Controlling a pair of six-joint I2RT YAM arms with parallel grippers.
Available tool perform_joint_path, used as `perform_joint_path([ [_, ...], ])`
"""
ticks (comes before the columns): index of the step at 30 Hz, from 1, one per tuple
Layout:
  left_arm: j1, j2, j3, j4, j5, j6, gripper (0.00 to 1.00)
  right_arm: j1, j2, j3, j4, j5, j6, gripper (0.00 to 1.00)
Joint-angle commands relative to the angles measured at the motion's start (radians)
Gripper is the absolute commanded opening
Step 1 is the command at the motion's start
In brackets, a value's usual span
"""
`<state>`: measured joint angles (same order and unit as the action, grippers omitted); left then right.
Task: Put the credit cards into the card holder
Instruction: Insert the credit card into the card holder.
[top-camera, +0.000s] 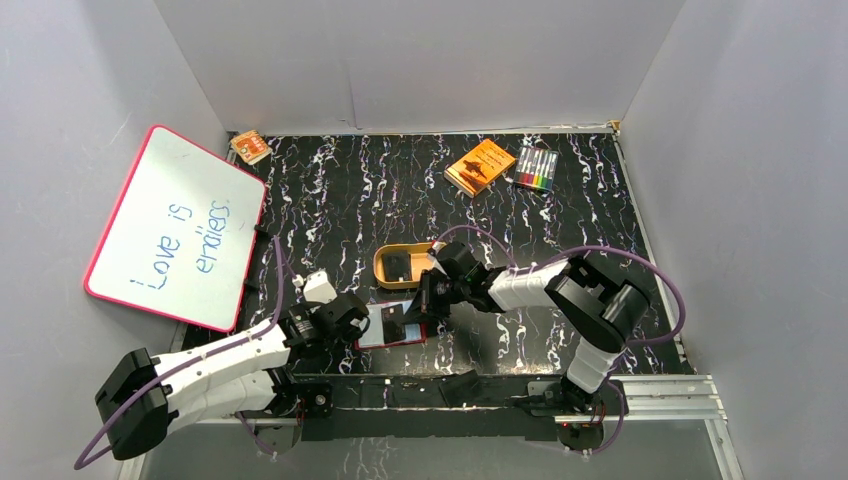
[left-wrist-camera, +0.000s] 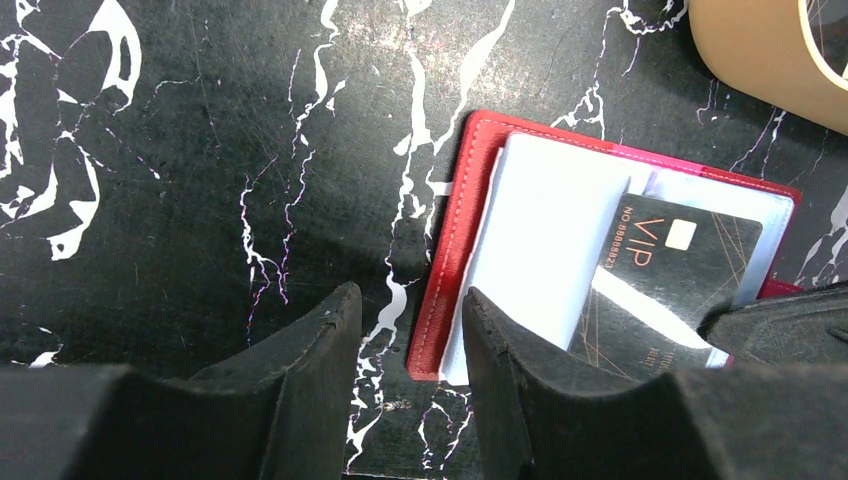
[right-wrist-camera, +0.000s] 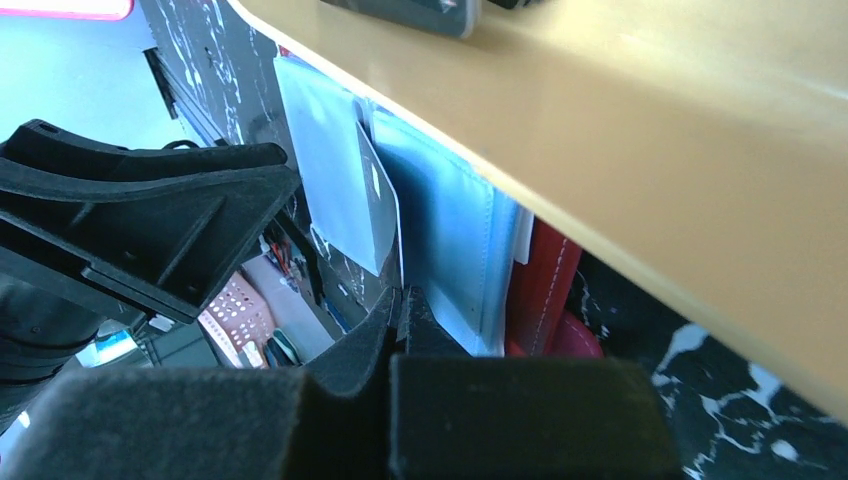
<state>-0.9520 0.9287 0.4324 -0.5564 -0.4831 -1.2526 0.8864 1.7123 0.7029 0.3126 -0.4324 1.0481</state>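
Observation:
The card holder (top-camera: 376, 338) lies open near the front edge, red with pale blue-grey pockets (left-wrist-camera: 550, 230). A black VIP credit card (left-wrist-camera: 670, 270) lies slanted over its pockets, and my right gripper (top-camera: 418, 308) is shut on that card's edge (right-wrist-camera: 378, 200). In the right wrist view the jaws (right-wrist-camera: 402, 292) meet on the thin card just in front of the pocket (right-wrist-camera: 440, 230). My left gripper (left-wrist-camera: 410, 300) stands open at the holder's left edge (left-wrist-camera: 455, 260), one finger (left-wrist-camera: 500, 340) over the pale pocket. Another dark card (top-camera: 402, 264) lies in the tan tray (top-camera: 382, 268).
The tan tray's rim (right-wrist-camera: 620, 150) is close in front of the right wrist camera. A whiteboard (top-camera: 175, 230) leans at the left. An orange box (top-camera: 480, 166) and a marker pack (top-camera: 536, 168) lie at the back right, and a small orange item (top-camera: 250, 147) at the back left.

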Motion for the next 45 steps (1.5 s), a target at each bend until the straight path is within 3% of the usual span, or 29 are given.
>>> perform_joint_path([
  [1,0.004,0.008,-0.008,-0.01,-0.034,0.004,0.39,0.017,0.03,0.052,-0.001,0.006,-0.01,0.0],
  [9,0.004,0.013,-0.001,-0.021,-0.045,0.003,0.38,0.022,0.052,0.067,0.001,0.022,-0.001,0.0],
  [19,0.012,0.019,0.018,-0.168,-0.126,-0.134,0.28,0.022,0.041,0.053,-0.003,0.031,0.004,0.0],
  [30,0.038,0.083,0.004,0.006,-0.018,0.029,0.22,0.031,0.068,0.079,0.012,0.024,0.011,0.0],
  [45,0.043,0.113,-0.011,0.075,0.047,0.075,0.16,0.053,0.095,0.119,0.025,0.064,0.045,0.0],
])
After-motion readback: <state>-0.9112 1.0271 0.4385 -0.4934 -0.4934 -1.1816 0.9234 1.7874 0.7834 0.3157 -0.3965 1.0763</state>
